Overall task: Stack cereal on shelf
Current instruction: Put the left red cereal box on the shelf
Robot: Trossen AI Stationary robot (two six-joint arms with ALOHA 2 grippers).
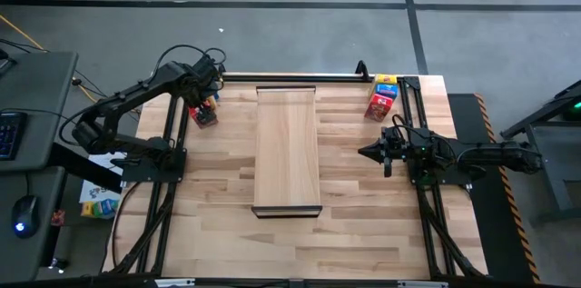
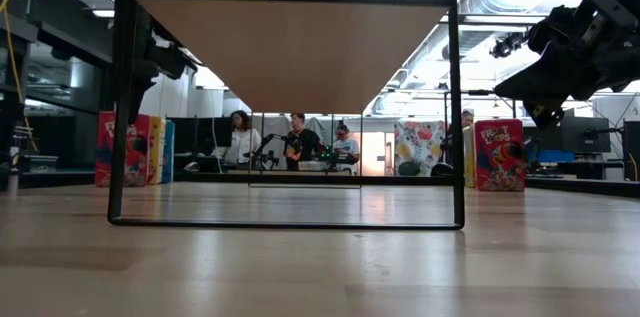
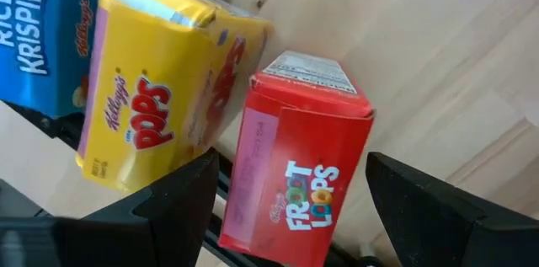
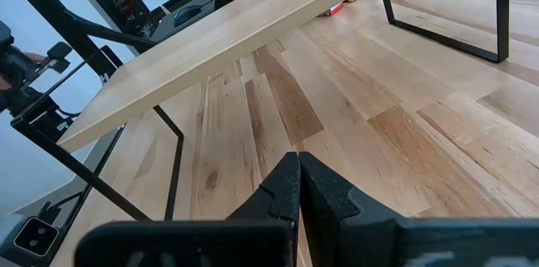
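The shelf [image 1: 286, 147] is a pale board raised on a black frame in the table's middle, seen from below in the low view [image 2: 290, 52]. Three cereal boxes stand at the far left: a red one [image 3: 303, 166], a yellow one [image 3: 160, 90] and a blue one [image 3: 34, 31]. Another group of boxes [image 1: 382, 97] stands at the far right. My left gripper [image 3: 290, 166] is open above the left group [image 1: 203, 112], its fingers on either side of the red box, apart from it. My right gripper [image 1: 368, 152] is shut, hovering right of the shelf.
The shelf's black frame legs [image 2: 118, 107] stand on the tabletop, with open room beneath the board. A black rail [image 1: 290, 76] runs along the far edge. Bare tabletop [image 1: 218, 233] lies near the front. People sit in the room beyond [image 2: 295, 142].
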